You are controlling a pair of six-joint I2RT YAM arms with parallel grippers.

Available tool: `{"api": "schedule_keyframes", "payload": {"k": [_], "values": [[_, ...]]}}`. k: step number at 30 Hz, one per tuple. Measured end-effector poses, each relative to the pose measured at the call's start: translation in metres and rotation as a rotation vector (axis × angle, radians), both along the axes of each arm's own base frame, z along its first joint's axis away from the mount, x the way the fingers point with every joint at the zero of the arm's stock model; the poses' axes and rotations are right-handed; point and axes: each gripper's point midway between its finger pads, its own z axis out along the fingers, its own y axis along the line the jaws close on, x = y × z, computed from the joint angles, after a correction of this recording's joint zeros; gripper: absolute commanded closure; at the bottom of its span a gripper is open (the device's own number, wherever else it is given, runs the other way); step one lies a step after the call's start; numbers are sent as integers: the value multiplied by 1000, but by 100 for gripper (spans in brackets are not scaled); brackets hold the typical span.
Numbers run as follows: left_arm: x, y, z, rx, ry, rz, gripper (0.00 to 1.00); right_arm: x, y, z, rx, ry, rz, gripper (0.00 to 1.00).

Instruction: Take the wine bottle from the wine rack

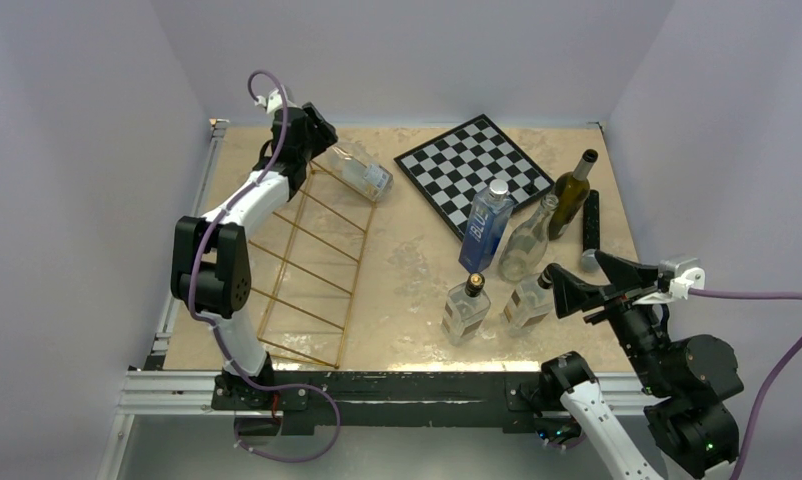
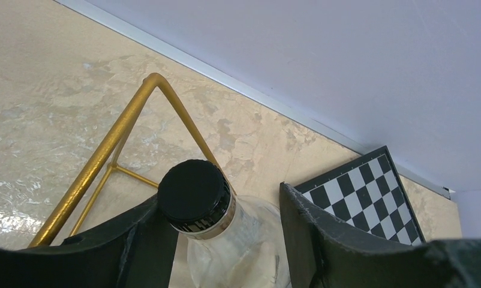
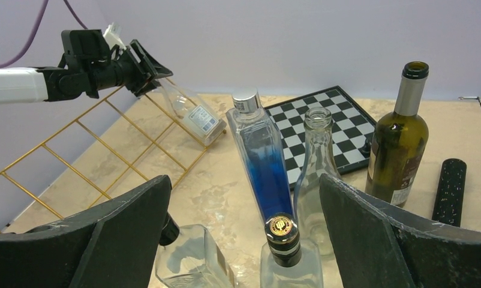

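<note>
Your left hand (image 2: 221, 199) straddles the capped neck of the wine bottle (image 2: 241, 249), its fingers apart and not yet clamped. The bottle lies across the far corner of the wine rack (image 2: 106, 150). Your right hand (image 3: 244, 183) gapes wide, well apart from the rack.

Wine rack (image 1: 312, 265): left half of table (image 1: 407, 270), near edge to far.
Wine bottle (image 1: 362, 170): on rack's far right corner, neck toward far left.
Left gripper (image 1: 327, 140): over rack's far end, 1 finger either side of that neck.
Chessboard (image 1: 474, 170): far centre, right of wine bottle.
5 standing bottles (image 1: 525, 240): before chessboard, well right of rack.
Rod (image 1: 590, 220): lying right of them.
Right gripper (image 1: 577, 265): near right, just before the bottles.
</note>
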Motion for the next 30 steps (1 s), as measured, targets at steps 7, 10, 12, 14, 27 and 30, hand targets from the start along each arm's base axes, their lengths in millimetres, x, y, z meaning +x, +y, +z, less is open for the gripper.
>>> {"api": "schedule_keyframes", "payload": {"k": [7, 10, 12, 14, 27, 30], "values": [[2, 3, 0, -1, -9, 4, 64, 2, 1, 1, 0, 1, 0, 1], [4, -2, 6, -17, -33, -7, 77, 3, 1, 1, -1, 3, 0, 1], [5, -3, 7, -14, -40, -15, 89, 3, 1, 1, 0, 1, 0, 1], [5, -5, 8, -16, -44, -24, 100, 3, 1, 1, 0, 0, 0, 1], [-2, -28, 22, 33, -85, -187, 100, 5, 2, -3, -3, 9, 0, 1], [-11, -41, 28, 83, -93, -246, 100, 6, 2, -3, -4, 9, 0, 1]]}}
